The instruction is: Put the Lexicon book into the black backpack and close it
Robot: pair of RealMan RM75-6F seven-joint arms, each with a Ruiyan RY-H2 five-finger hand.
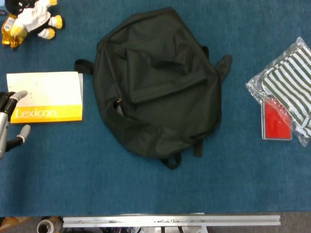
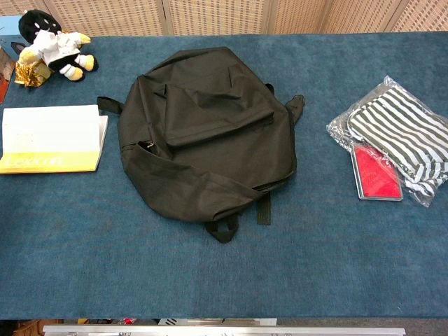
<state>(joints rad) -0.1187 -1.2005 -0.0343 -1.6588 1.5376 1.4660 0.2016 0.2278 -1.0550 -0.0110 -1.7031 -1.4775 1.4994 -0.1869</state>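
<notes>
The Lexicon book [image 1: 46,96] [image 2: 50,138], white with a yellow band along its near edge, lies flat on the blue table left of the black backpack [image 1: 155,82] [image 2: 203,129]. The backpack lies flat in the middle, front pocket up, zipper pull [image 1: 118,102] at its left side. My left hand [image 1: 9,124] shows only at the left edge of the head view, fingers apart, holding nothing, with one fingertip at the book's left edge. The chest view does not show that hand. My right hand appears in neither view.
A black, white and yellow plush toy [image 1: 34,19] [image 2: 52,52] sits at the far left corner. A clear bag with a striped cloth [image 1: 289,85] [image 2: 402,133] and a red case [image 1: 277,121] [image 2: 376,173] lies at the right. The table's metal front rail [image 1: 170,221] runs along the near edge.
</notes>
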